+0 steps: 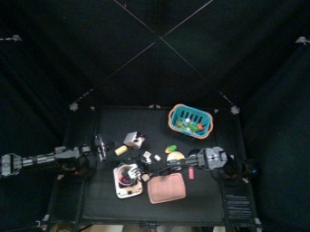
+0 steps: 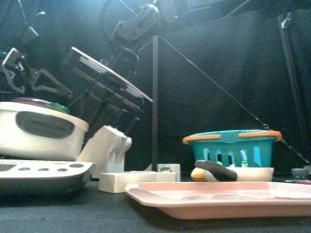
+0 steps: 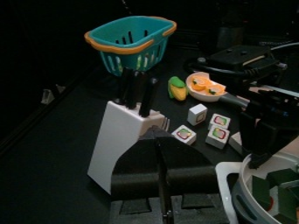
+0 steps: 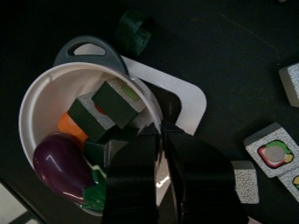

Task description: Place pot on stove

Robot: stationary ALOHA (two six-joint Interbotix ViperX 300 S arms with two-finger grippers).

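Top view: the left arm rests at the table's (image 1: 206, 136) left edge with its left hand (image 1: 97, 155) well apart from the task's things; that hand is shut

Right of it, near the front edge, the round white plastic pot with a grey handle (image 4: 61, 103) sits over the small white rectangular toy stove (image 4: 190, 94). The front view shows the pot's base right at the stove's top, though contact cannot be confirmed. The pot holds a purple toy aubergine (image 4: 61, 164) and green toy blocks (image 4: 114, 101).

The right hand (image 4: 163, 131) reaches across from the right, and the pot lies directly under it. Its two black halves are nearly together and seem clamped on the pot's rim.

Behind the stove stands a white knife block (image 1: 127, 141). Just beside the stove on the right lies the flat pink square board (image 1: 171, 188). Further right, at the back, stands the teal plastic basket with an orange rim (image 1: 190, 116)
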